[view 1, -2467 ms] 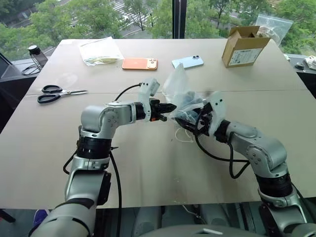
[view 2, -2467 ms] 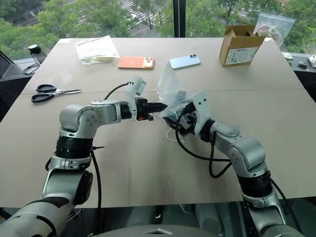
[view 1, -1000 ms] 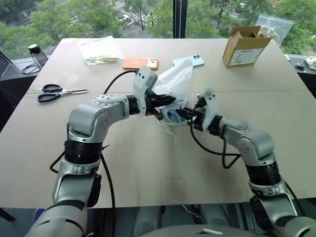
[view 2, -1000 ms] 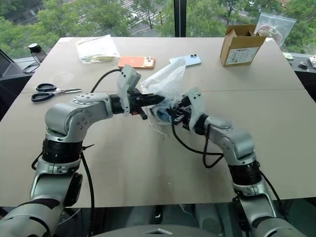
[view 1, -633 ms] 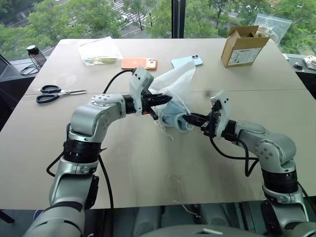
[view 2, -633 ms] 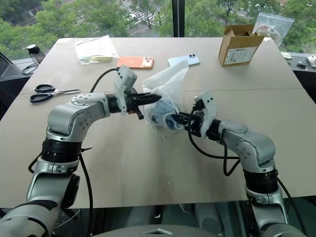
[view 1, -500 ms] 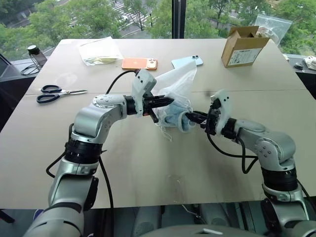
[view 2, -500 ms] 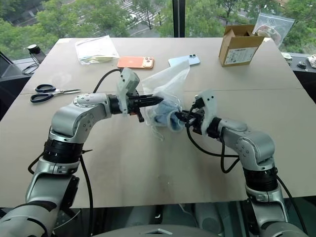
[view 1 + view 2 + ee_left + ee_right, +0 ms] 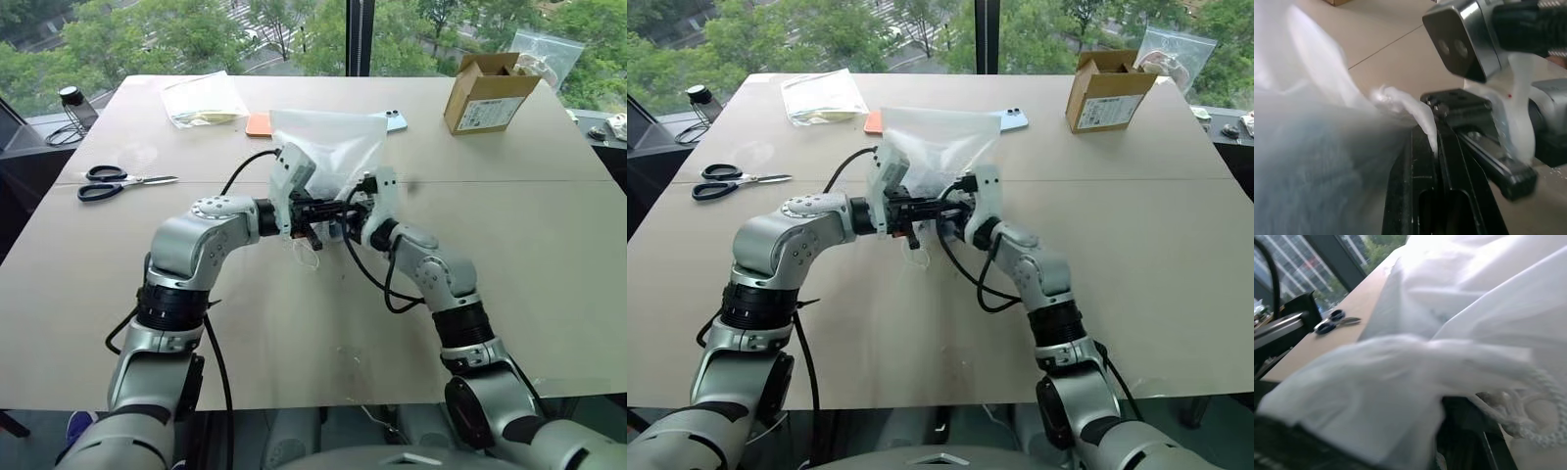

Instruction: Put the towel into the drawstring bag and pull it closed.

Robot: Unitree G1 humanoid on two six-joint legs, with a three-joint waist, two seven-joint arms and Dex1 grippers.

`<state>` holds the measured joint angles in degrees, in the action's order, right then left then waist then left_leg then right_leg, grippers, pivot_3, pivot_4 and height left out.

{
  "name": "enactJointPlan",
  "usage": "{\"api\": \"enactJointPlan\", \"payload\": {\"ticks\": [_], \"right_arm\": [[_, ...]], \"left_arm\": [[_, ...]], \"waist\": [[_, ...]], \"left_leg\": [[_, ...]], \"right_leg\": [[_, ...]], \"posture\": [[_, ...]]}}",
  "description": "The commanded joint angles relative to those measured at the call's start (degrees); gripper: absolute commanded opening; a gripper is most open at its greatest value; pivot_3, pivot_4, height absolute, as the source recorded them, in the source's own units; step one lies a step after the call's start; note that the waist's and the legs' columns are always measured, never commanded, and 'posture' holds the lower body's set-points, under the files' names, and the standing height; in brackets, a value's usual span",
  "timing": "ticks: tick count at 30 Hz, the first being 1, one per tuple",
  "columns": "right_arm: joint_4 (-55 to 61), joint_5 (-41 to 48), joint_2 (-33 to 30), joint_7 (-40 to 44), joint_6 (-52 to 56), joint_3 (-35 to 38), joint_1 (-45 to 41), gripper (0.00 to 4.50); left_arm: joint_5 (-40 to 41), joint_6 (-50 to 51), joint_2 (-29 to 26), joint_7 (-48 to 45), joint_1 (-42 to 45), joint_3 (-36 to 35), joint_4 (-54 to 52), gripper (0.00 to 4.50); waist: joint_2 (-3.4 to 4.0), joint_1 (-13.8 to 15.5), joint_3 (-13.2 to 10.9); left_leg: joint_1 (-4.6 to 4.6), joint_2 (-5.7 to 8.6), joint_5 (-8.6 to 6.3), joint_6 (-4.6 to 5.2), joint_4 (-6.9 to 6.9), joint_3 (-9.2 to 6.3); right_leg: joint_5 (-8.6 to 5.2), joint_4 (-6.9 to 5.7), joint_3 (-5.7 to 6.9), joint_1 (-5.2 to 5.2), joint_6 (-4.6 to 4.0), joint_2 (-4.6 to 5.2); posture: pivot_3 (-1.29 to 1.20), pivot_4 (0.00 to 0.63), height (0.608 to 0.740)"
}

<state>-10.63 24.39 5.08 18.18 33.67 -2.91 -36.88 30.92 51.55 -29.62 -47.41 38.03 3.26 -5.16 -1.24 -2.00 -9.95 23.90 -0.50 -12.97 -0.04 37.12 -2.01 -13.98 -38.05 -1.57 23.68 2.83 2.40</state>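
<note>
Left wrist view: drawstring bag (image 9: 1327, 122) between left pincer's (image 9: 1436, 147) fingers.

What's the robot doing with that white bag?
The robot holds a thin white drawstring bag up over the table with both arms. The left gripper is shut on the bag's gathered edge, and the right gripper is shut against the bag right beside it. The blue towel shows through the bag.

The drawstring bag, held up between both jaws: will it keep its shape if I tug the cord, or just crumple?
Likely crumple: the drawstring bag is thin translucent film, bunched where the left gripper pinches it. Probably light, since it stands up from that pinch. The cord looks limp, so expect slack first.
</note>
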Motion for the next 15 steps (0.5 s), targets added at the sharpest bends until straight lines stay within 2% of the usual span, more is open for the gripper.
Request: {"api": "enactJointPlan", "payload": {"ticks": [1,4,8,13,15], "right_arm": [[-5.6,0.1,2.9,0.9,-6.1,2.1,-3.2,0.06],[-5.6,5.5,4.6,4.2,-4.9,5.7,-2.2,0.06],[3.3,6.4,0.3,7.4,0.4,2.5,3.9,0.06],[13.0,7.8,-4.4,6.7,8.1,0.9,9.6,0.06],[15.7,7.9,-6.2,7.4,9.4,0.2,10.9,0.69]], "left_arm": [[1.4,0.8,0.9,1.1,0.6,-1.1,-2.2,0.00],[2.2,2.0,1.9,3.1,1.5,-3.3,-1.1,0.00],[1.5,1.9,1.7,5.0,2.0,-5.6,2.4,0.00],[0.7,0.7,0.7,4.7,2.4,-6.1,4.9,0.00],[0.7,0.5,0.6,4.5,2.5,-5.9,5.3,0.00]], "waist": [[0.00,-0.2,0.0],[0.01,-0.3,0.0],[0.00,-0.3,0.0],[0.00,-0.2,0.0],[0.00,-0.2,0.0]], "left_leg": [[-0.01,-0.01,0.00,0.00,0.00,0.01],[-0.06,-0.11,0.00,-0.01,-0.04,-0.02],[-0.05,-0.11,0.00,0.00,-0.03,-0.02],[-0.05,-0.09,0.00,0.00,-0.02,-0.03],[-0.05,-0.09,0.00,0.00,0.00,-0.01]], "right_leg": [[0.00,-0.03,0.04,0.00,0.00,-0.03],[0.00,-0.09,0.07,0.00,-0.04,-0.16],[0.00,-0.07,0.00,0.00,-0.03,-0.13],[0.00,-0.06,-0.01,0.00,-0.03,-0.11],[0.00,-0.08,0.01,0.00,-0.03,-0.12]], "posture": [[0.00,0.150,0.740],[0.00,0.150,0.740],[0.00,0.150,0.740],[0.00,0.150,0.740],[0.00,0.150,0.740]]}}
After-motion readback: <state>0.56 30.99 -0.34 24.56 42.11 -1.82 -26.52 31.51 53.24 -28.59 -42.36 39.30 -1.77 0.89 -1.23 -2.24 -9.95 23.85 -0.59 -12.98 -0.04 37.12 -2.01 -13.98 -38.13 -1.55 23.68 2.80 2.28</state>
